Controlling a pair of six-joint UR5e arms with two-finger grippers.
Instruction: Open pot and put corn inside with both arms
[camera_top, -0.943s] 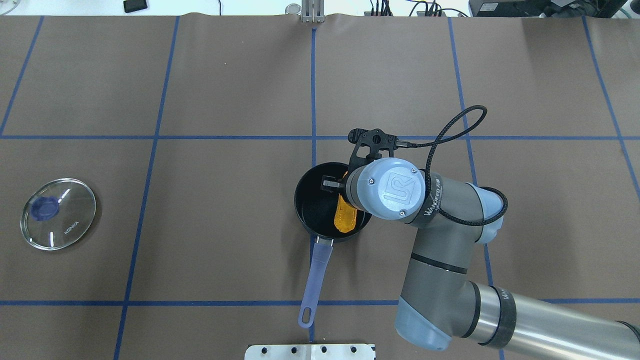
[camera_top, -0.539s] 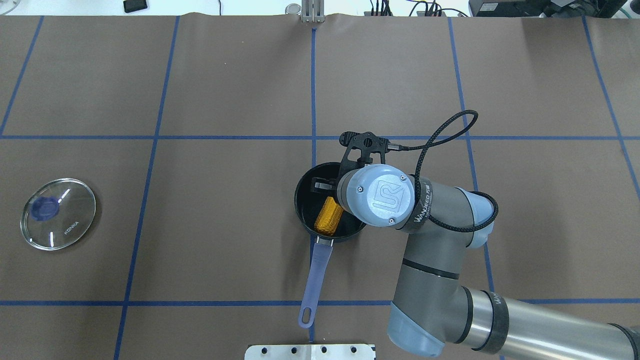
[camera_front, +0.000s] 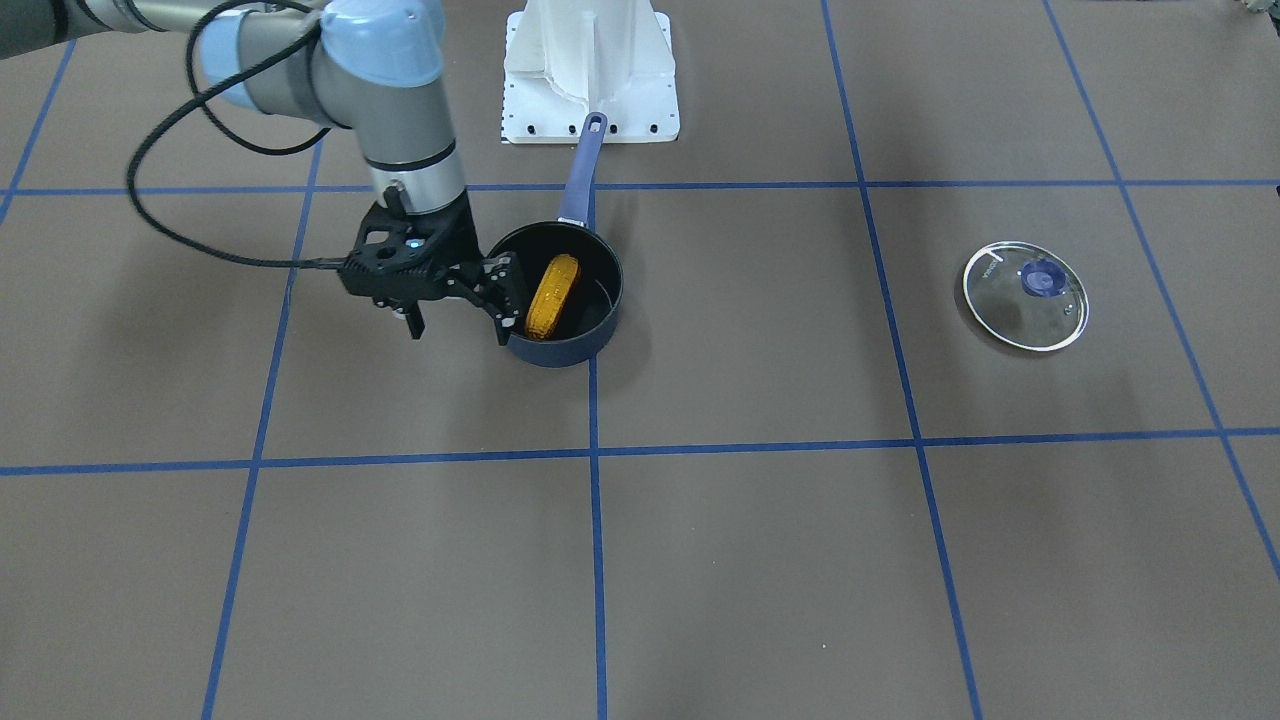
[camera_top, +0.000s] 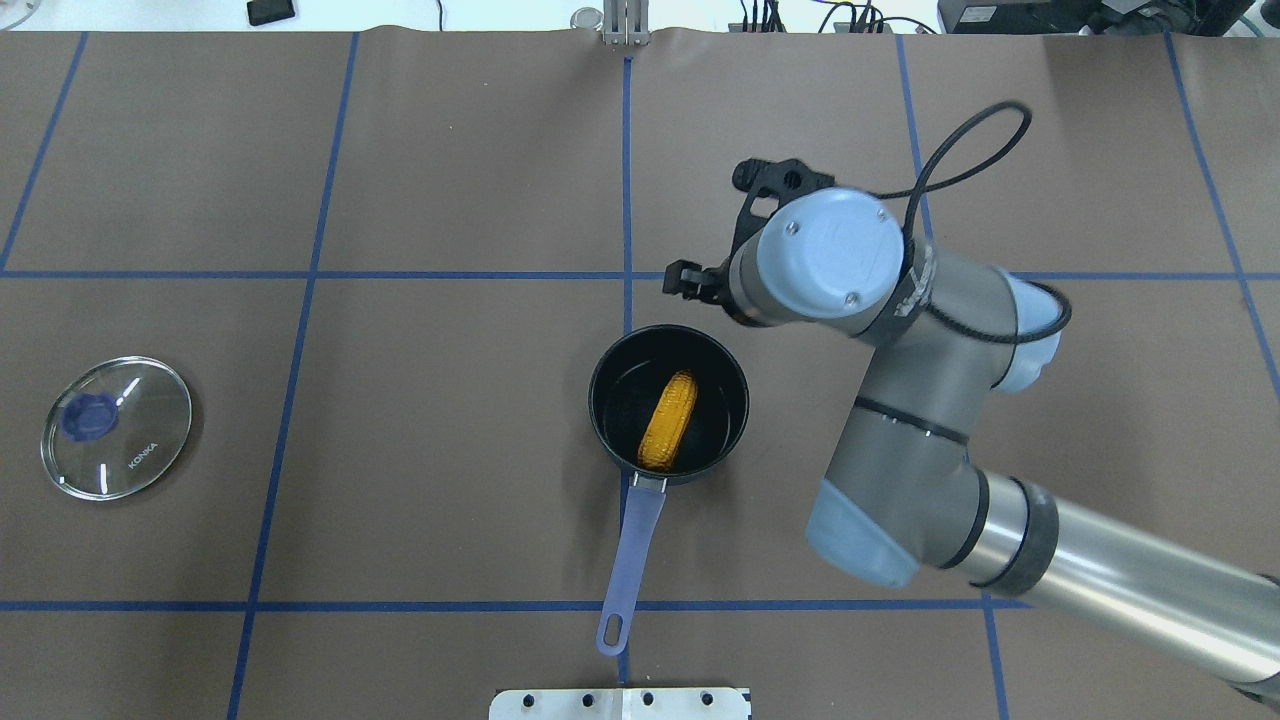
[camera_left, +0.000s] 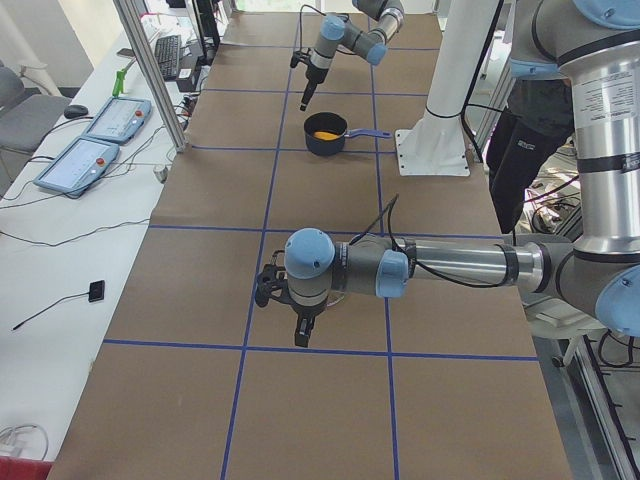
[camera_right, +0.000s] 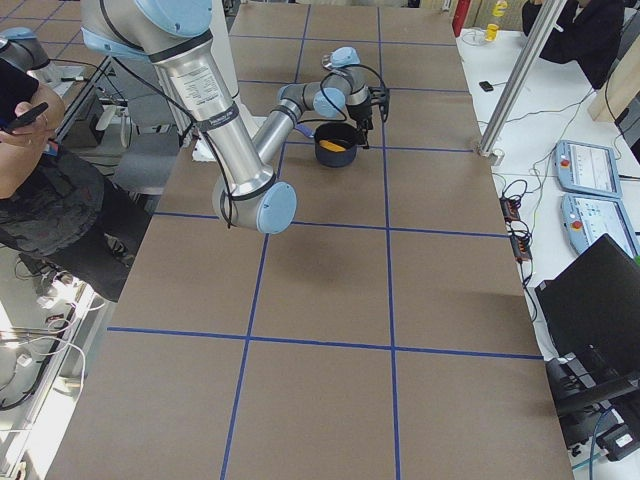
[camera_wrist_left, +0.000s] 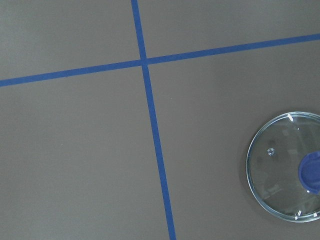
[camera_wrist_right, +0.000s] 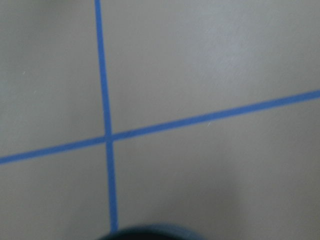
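The right arm's fingers (camera_front: 505, 310) are spread wide with nothing between them, pointing down. From across the table they hang at the pot's (camera_front: 560, 352) left side, one finger overlapping its rim in that view; from overhead they sit just up and right of the pot, clear of it. The corn (camera_top: 669, 421) lies inside the pot on the black bottom, slanted, with no finger on it. The pot stands uncovered near the middle of the overhead frame, its long blue handle running down toward the bottom edge. The right arm (camera_top: 900, 400) comes in from the lower right corner and bends up over that spot. The glass lid (camera_top: 117, 428) lies flat on the brown surface (camera_top: 450, 150) at the far left of the overhead frame, well apart from the pot. The left arm's fingers (camera_left: 301, 330) show only in the side view, high over the surface in the lower middle, and I cannot tell whether they are spread or closed.
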